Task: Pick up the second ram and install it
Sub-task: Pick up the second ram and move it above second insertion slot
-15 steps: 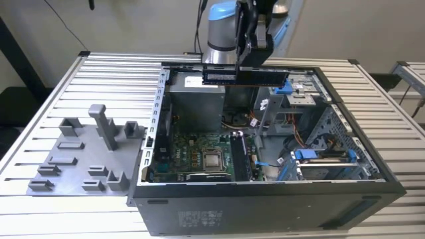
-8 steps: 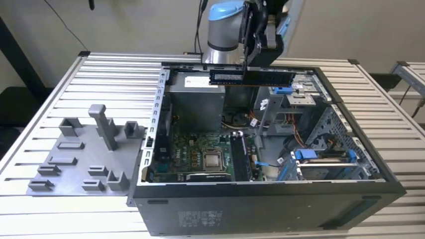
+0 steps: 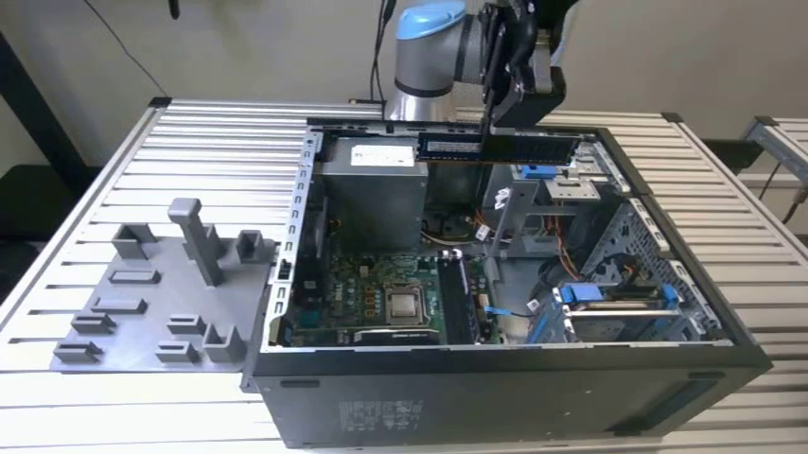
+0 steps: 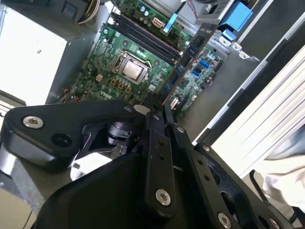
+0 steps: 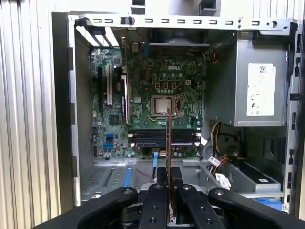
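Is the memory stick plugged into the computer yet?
No, the gripper holds the memory stick in the air above the open computer.

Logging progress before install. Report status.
Tool shut on the long flat blue-green ram stick. Stick hangs above the open black computer case, not seated. No obstruction seen below.

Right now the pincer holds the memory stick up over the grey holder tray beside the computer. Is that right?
Not quite. The pincer does hold the memory stick up, but over the open computer case, not over the grey holder tray, which sits off to the exterior view's left. The exterior view shows this.
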Robot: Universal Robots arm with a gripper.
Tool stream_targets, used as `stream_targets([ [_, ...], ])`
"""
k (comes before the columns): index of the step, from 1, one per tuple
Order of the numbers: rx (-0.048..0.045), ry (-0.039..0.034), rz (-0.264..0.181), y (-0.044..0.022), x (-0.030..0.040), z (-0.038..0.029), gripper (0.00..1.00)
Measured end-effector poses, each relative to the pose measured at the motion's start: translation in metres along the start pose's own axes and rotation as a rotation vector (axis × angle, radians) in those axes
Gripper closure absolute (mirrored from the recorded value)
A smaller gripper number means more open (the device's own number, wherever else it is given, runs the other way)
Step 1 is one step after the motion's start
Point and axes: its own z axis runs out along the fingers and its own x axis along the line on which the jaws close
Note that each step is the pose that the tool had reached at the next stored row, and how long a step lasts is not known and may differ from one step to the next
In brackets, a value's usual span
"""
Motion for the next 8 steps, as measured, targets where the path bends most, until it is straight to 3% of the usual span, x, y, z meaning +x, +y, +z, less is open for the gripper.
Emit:
stream_targets([
  [3,0.0,0.0,0.0,-0.005,-0.0001,0.0001,0.85],
  [8,0.0,0.0001,0.0,-0.0061,-0.0001,0.0001,0.85],
])
